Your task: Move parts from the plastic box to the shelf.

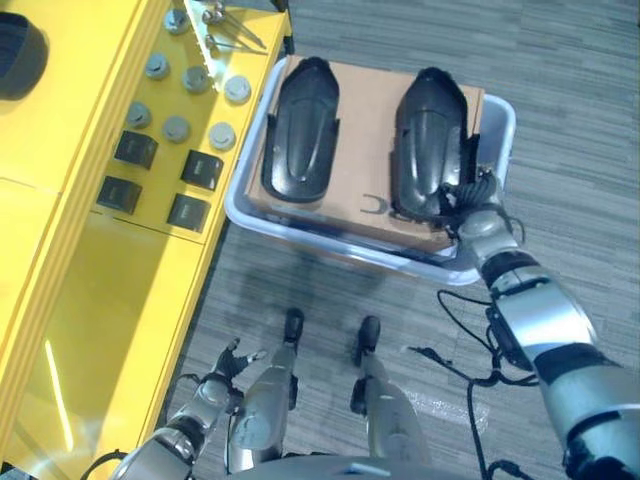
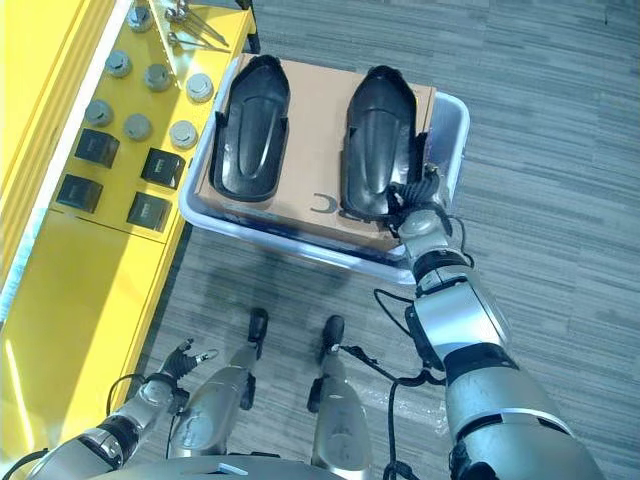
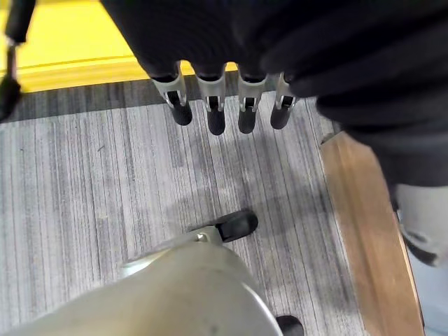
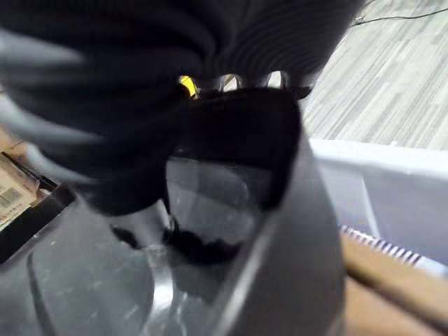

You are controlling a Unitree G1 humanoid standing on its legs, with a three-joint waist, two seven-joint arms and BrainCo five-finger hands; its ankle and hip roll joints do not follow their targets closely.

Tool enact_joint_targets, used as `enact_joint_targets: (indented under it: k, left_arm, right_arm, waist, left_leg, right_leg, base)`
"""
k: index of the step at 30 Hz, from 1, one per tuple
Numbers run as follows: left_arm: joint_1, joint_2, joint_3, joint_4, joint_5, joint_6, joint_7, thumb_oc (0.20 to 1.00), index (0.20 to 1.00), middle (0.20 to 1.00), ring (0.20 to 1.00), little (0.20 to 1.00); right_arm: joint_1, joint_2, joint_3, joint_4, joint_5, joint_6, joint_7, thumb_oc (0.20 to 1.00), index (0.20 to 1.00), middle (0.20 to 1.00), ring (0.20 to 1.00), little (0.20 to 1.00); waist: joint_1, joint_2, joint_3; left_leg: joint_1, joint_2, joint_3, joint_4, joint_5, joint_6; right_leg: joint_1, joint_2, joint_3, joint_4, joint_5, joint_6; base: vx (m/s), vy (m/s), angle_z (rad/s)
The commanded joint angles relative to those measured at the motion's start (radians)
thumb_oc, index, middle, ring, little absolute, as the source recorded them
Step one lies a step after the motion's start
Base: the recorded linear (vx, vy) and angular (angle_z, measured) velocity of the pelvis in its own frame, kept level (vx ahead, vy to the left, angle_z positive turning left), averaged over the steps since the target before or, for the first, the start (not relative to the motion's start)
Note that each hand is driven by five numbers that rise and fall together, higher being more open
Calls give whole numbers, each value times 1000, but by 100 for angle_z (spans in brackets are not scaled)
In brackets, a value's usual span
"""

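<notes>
Starting at the far left of the plastic box (image 1: 497, 120), the yellow shelf (image 1: 60, 270) carries round grey knobs (image 1: 176, 128) and, nearer the robot, four small black blocks (image 1: 202, 168); a few thin metal tools (image 1: 228, 28) lie at the shelf's far end, just beside the box's far left corner. Low down and well short of the box, the left hand (image 1: 232, 362) hangs beside the shelf's edge above the striped grey floor (image 1: 580, 90); its fingers (image 3: 215, 115) are straight and relaxed and hold nothing.

The box sits on a brown carton, touching the shelf's side. A brown cardboard sheet (image 1: 365, 130) lies across the top of the box, and two long black moulded parts rest on it side by side. The left black part (image 1: 300, 125) lies untouched. The right black part (image 1: 428, 140) has the right hand (image 1: 472, 195) at its near end, by the box's near right corner. In the right wrist view the hand's dark cover sits tight against the part's glossy surface, but the fingers are hidden there, so I cannot tell whether they grip it.
</notes>
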Motion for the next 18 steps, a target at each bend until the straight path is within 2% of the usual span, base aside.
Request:
enact_joint_targets:
  k: [1, 6, 9, 11, 12, 13, 18]
  left_arm:
    - [-28, 1, -27, 78, -4, 4, 0, 1000, 1000, 1000, 1000, 1000]
    - [14, 12, 26, 77, -9, 0, -2, 1000, 1000, 1000, 1000, 1000]
    - [44, 25, 57, 49, -16, -5, -7, 1000, 1000, 1000, 1000, 1000]
    - [71, 58, 97, -42, -23, -15, 0, 1000, 1000, 1000, 1000, 1000]
    - [101, 92, 141, -163, -22, -29, 13, 1000, 1000, 1000, 1000, 1000]
    - [103, 93, 140, -166, -22, -27, 13, 1000, 1000, 1000, 1000, 1000]
    - [192, 170, 261, -551, -26, -49, 33, 1000, 1000, 1000, 1000, 1000]
  right_arm:
    - [55, 68, 39, 68, -28, 35, 50, 200, 200, 200, 200, 200]
    - [152, 48, 1, 49, -60, 41, 50, 200, 200, 200, 200, 200]
    - [235, 42, -15, -35, -61, 26, 61, 200, 200, 200, 200, 200]
    - [318, 19, -25, -181, -79, 11, 67, 200, 200, 200, 200, 200]
    - [404, -7, -54, -286, -98, -5, 68, 200, 200, 200, 200, 200]
    - [408, -6, -55, -288, -99, -4, 68, 200, 200, 200, 200, 200]
    - [598, -89, -159, -623, -221, -5, 69, 200, 200, 200, 200, 200]
  waist:
    - [21, -27, -56]
    - [14, -42, -112]
    - [6, -51, -147]
    - [-1, -58, -170]
    - [2, -63, -193]
    - [2, -64, -192]
    - [9, -77, -253]
  left_leg:
    - [-6, 24, -4, -8, -23, -58]
    - [64, 34, 6, -8, -48, -54]
    - [116, 40, 14, -8, -61, -53]
    - [161, 46, 24, -8, -71, -51]
    - [200, 52, 29, -8, -80, -50]
    - [203, 52, 29, -8, -80, -50]
    - [284, 61, 41, -8, -103, -48]
  right_leg:
    - [38, -116, 45, -5, -16, 126]
    - [111, -120, 36, -5, -41, 125]
    - [164, -122, 28, -1, -59, 125]
    - [196, -121, 29, 16, -77, 125]
    - [231, -121, 27, 25, -92, 124]
    - [234, -121, 27, 25, -92, 124]
    - [307, -119, 27, 26, -121, 124]
  base:
    - [0, 0, 0]
    - [67, -14, 0]
    - [92, -21, 1]
    - [91, -42, -5]
    - [74, -45, -10]
    - [74, -59, -12]
    - [52, -54, -5]
